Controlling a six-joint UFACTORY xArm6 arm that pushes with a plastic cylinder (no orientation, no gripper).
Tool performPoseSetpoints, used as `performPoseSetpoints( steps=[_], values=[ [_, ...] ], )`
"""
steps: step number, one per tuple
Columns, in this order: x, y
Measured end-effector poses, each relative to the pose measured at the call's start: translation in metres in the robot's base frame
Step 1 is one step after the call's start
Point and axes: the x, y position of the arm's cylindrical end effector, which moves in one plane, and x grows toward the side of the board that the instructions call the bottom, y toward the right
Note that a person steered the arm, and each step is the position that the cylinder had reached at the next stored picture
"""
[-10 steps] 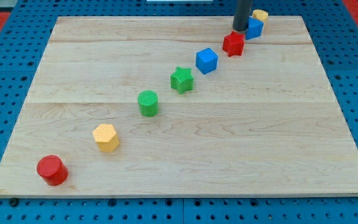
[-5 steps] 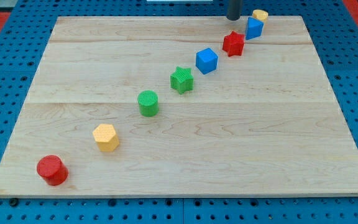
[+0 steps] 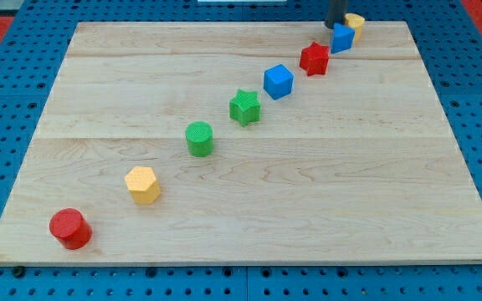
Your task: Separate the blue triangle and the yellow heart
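Note:
The blue triangle (image 3: 343, 38) sits near the board's top edge at the view's upper right. The yellow heart (image 3: 356, 22) lies right behind it, touching or nearly touching it, at the very top edge. My tip (image 3: 335, 25) stands just left of the yellow heart and just above the blue triangle, close to both; the rod partly hides the heart's left side.
A diagonal row of blocks runs down to the view's lower left: red star (image 3: 314, 58), blue cube (image 3: 279, 81), green star (image 3: 244, 107), green cylinder (image 3: 199, 138), yellow hexagon (image 3: 143, 185), red cylinder (image 3: 69, 228). The wooden board (image 3: 249, 209) lies on a blue pegboard.
My tip went from left of the blue triangle up past the board's top edge, then came right and down, to stand beside the yellow heart. The heart has shifted slightly to the right; the other blocks have not visibly moved.

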Motion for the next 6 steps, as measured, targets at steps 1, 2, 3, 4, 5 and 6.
performPoseSetpoints(
  steps=[1, 2, 3, 4, 5, 6],
  values=[
    [0.016, 0.000],
    [0.019, 0.004],
    [0.009, 0.029],
    [0.006, 0.041],
    [0.005, 0.028],
    [0.006, 0.040]
  ],
)
